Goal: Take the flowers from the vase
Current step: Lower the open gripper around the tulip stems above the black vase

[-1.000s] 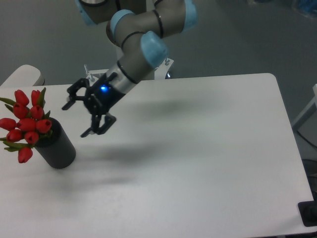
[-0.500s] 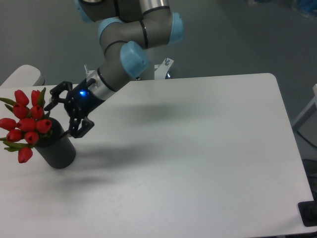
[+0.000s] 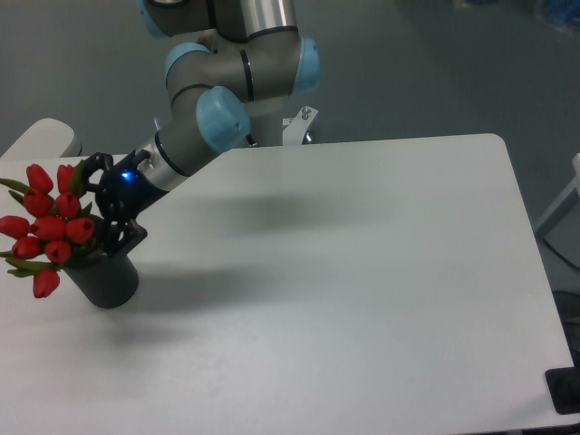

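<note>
The flowers (image 3: 47, 225), a bunch of red closed tulip buds with green leaves, stand in the black cylindrical vase (image 3: 106, 276) at the table's left edge. The vase leans a little to the left. My gripper (image 3: 98, 207) is open, just right of the bunch at bud height, above the vase's rim. One finger (image 3: 88, 169) is by the upper buds and the other finger (image 3: 122, 240) is by the vase's top. The stems inside the vase are hidden.
The white table (image 3: 344, 290) runs from the vase to the right edge. A pale rounded object (image 3: 41, 138) sits beyond the table's back left corner. A dark object (image 3: 566, 390) lies at the front right corner.
My gripper has moved left and slightly down across the table, from about a hand's width right of the vase to right beside the flowers. It stays open. The flowers and vase have not moved.
</note>
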You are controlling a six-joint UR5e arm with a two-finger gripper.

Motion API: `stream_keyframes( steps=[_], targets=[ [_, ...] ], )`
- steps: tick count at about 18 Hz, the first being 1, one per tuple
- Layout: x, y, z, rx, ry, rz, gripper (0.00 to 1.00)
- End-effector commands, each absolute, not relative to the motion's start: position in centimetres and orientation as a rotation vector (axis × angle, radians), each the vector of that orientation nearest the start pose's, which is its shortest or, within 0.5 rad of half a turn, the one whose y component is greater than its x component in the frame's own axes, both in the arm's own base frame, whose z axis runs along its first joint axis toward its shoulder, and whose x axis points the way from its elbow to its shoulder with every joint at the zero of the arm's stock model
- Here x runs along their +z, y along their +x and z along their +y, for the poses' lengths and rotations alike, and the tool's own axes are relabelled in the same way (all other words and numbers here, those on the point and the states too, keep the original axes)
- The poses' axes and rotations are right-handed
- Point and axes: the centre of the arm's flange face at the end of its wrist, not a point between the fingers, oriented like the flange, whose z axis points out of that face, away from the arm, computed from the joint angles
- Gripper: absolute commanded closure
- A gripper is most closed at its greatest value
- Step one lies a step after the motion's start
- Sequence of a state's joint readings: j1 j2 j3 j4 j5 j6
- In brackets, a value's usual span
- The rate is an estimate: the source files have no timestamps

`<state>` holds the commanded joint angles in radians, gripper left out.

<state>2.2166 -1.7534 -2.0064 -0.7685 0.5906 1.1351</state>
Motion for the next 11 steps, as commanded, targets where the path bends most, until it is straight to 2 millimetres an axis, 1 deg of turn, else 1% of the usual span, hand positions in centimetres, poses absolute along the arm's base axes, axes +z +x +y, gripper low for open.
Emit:
stream_keyframes(
  steps=[2,3,5,6,11],
  targets=[
    [31.77,-13.08,53.38,-0.580,-2.113,0.643,0.32],
    [31.82,-13.10,53.41,-0.580,-2.113,0.643,0.36],
    [31.83,-13.11,53.41,-0.578,-2.111,0.645,0.49],
    [31.83,-13.11,53.42,-0.578,-2.111,0.645,0.53],
    [32.21,-13.33,53.58,-0.570,-2.109,0.646,0.64]
  ],
)
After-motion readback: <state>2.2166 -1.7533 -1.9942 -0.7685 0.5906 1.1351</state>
